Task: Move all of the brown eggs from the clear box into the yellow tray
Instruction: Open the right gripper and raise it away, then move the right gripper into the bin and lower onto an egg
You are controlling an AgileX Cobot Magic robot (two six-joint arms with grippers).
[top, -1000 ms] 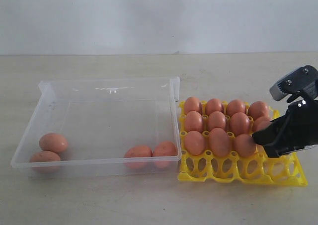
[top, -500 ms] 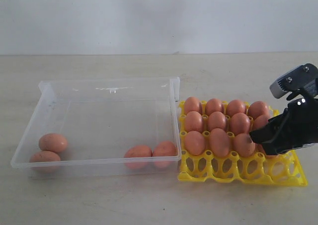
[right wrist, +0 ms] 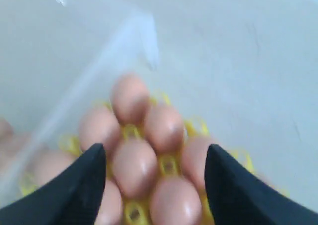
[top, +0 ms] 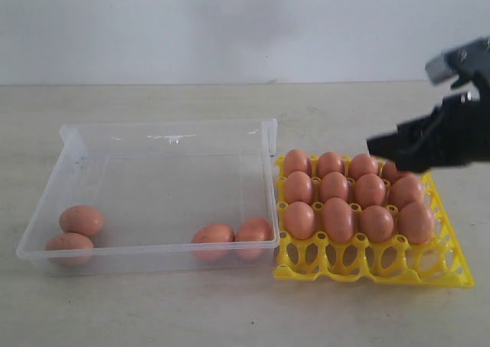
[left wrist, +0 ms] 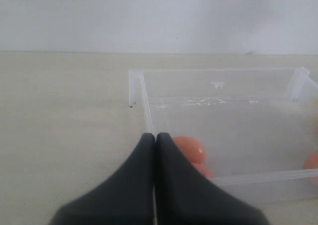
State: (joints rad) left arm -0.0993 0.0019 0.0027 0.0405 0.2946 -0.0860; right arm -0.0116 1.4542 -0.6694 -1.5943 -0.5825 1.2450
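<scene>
Hovering above yellow tray [top: 348, 264] with right gripper [top: 379, 145] spread wide and empty, with twelve brown eggs [top: 338, 218] seated in tray's three far rows, four more along clear box [top: 145, 249] front wall, and left gripper [left wrist: 155, 137] pinched closed on nothing near box.

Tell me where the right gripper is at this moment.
In the exterior view the right gripper hangs on the right, above the far rows of the yellow tray, jaws open, touching none of the brown eggs.
</scene>
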